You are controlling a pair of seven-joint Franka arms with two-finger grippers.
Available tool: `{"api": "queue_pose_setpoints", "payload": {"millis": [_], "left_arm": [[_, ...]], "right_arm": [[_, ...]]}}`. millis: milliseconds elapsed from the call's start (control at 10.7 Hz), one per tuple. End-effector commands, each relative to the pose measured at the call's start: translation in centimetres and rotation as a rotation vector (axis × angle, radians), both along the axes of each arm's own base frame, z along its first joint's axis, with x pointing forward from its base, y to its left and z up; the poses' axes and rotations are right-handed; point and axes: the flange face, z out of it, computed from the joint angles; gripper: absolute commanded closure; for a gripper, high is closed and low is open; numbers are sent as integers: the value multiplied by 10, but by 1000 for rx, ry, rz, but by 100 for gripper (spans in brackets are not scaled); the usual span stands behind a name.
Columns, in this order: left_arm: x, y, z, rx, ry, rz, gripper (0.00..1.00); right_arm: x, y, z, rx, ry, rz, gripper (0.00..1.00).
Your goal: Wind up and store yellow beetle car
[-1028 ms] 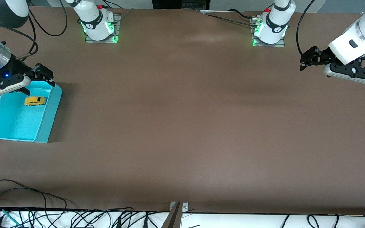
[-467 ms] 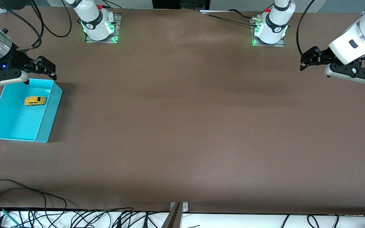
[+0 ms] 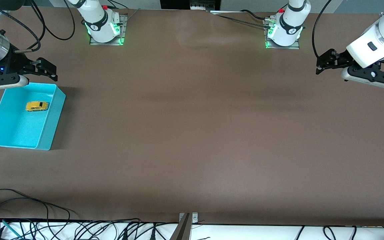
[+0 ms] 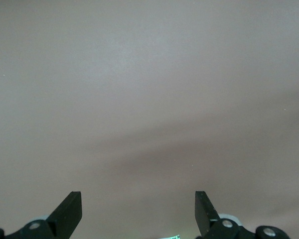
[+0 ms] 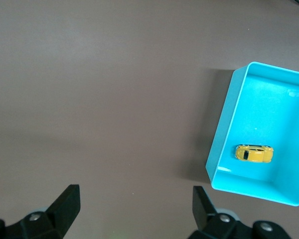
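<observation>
The yellow beetle car (image 3: 37,106) (image 5: 253,153) lies on its wheels inside the turquoise bin (image 3: 54,113) (image 5: 224,129) at the right arm's end of the table. My right gripper (image 3: 47,71) (image 5: 134,204) hangs open and empty in the air over the brown table just past the bin's edge toward the robots' bases. My left gripper (image 3: 325,63) (image 4: 138,209) is open and empty, waiting in the air over bare table at the left arm's end.
The two arm bases (image 3: 104,26) (image 3: 283,30) stand along the table's edge farthest from the front camera. Loose cables (image 3: 28,226) lie off the table's nearest edge. The brown table top (image 3: 192,126) stretches between the bin and the left arm.
My right gripper has risen and drawn back from over the bin toward the bases' edge. The car stays in the bin. The left arm has not moved.
</observation>
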Motion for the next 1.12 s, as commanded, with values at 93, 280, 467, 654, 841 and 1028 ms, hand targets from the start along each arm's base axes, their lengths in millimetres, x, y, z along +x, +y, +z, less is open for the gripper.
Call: {"api": "queue_pose_setpoints", "payload": {"millis": [93, 280, 467, 654, 841, 1028], "left_arm": [[1, 0, 7, -6, 5, 14, 0], [1, 1, 7, -5, 6, 15, 0], [1, 2, 7, -6, 6, 17, 0], [1, 2, 7, -6, 6, 17, 0], [1, 3, 7, -5, 6, 20, 0], [1, 3, 7, -5, 6, 20, 0]], "right_arm": [[4, 0, 8, -11, 5, -17, 0], [4, -1, 7, -5, 8, -23, 0], [5, -3, 5, -4, 13, -28, 0], [6, -7, 3, -7, 16, -32, 0], [7, -15, 3, -10, 16, -46, 0], [7, -15, 3, -11, 16, -43, 0]]}}
